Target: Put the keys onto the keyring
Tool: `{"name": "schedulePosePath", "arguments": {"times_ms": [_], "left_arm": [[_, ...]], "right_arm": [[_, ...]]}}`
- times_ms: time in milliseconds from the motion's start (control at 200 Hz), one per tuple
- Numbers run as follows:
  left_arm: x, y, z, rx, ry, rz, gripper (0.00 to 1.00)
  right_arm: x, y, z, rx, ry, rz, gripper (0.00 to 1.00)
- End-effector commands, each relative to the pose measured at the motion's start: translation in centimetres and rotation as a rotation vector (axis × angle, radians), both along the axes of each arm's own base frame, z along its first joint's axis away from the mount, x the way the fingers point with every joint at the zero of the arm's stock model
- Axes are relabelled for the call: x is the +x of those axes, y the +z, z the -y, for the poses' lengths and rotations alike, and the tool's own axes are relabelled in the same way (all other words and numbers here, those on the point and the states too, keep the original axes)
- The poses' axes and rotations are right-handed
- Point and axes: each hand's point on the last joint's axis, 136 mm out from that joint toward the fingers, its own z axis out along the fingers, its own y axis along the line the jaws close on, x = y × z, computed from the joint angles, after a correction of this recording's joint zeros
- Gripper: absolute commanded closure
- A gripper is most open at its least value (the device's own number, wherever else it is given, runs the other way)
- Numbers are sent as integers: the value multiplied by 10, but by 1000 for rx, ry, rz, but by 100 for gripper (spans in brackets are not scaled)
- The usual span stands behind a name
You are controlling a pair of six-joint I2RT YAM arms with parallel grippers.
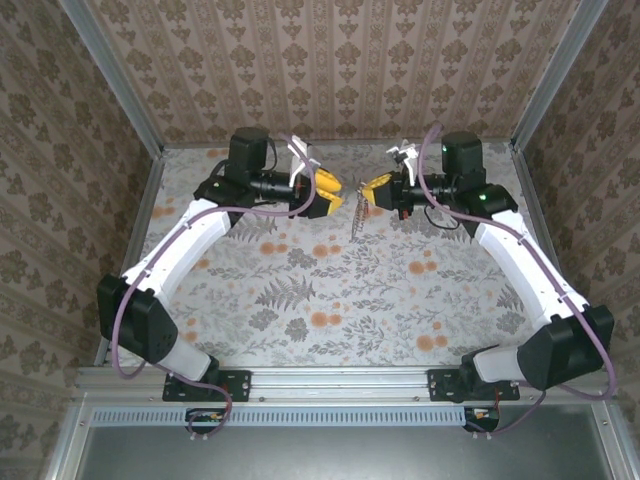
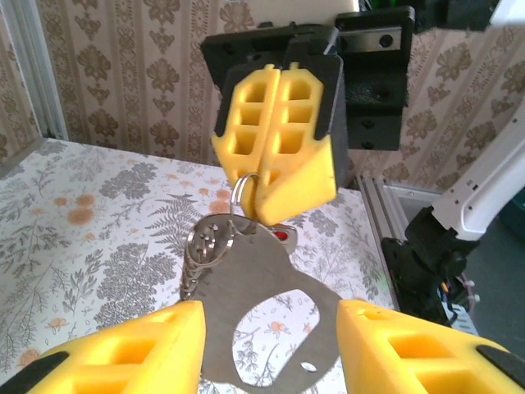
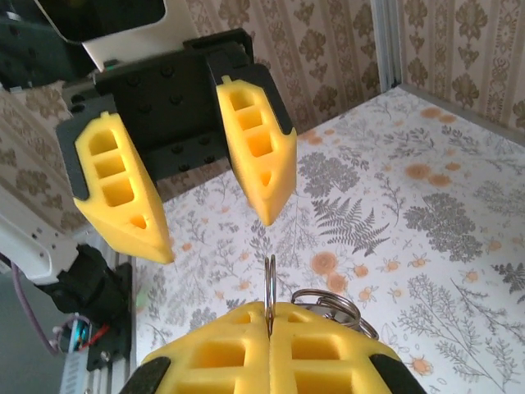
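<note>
Progress looks late: the hardware hangs as one cluster in mid-air between the two arms, well above the table (image 2: 90, 246), not lying loose on it. The right gripper (image 2: 271, 201) has its jaws pressed together on a small split ring (image 2: 240, 187), and the rest dangles from that pinch. Just below it hangs the keyring (image 2: 262, 258), a flat brownish-grey carabiner-like loop with a hollow centre. It hangs just beyond the fingertips of the left gripper (image 3: 213, 234), whose jaws stand apart. The loop's edges are clear of both pads.

The key (image 2: 283, 235) shows as a small red end peeking out behind the top of the keyring, close under the right jaws. A short ball chain (image 2: 190, 279) hangs beside it on the left.

Judging from this, the joining step is probably done or nearly so, since key and keyring hang together from one grip. The view is too crowded at that spot to say whether the key is truly threaded onto the loop. What seems left is confirming that link and setting the cluster down.
</note>
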Motion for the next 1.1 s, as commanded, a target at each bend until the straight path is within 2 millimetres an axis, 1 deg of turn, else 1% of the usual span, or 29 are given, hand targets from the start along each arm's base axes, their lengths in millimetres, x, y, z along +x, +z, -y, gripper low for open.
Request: {"name": "schedulePosePath", "arguments": {"times_ms": [0,20,165,240,570,875,995,1095], "left_arm": [[-4,-3,-4,15,-52,-6,52],[-3,-3,-4,15,-53,-5,51],[0,-5,0,22,-76,-20,50],[2,-4,2,21,-88,-27,50],[2,-9,7,17,-131,-66,51],[-1,-18,18,33,-169,-95,52],[-3,-20,22,33,-181,-100,55],[-3,-20,24,31,-190,-105,63]], "right_arm": [[-8,-14,-5,-95,58,-33,100],[-9,-14,-5,-109,61,-31,100],[-12,-31,-14,-228,92,-57,100],[-13,-33,-18,-246,102,-56,100],[-18,-30,-21,-217,124,-36,100],[-18,-27,-21,-209,122,-19,100],[-19,-27,-20,-208,118,-16,100],[-19,-27,-19,-207,114,-11,100]]}}
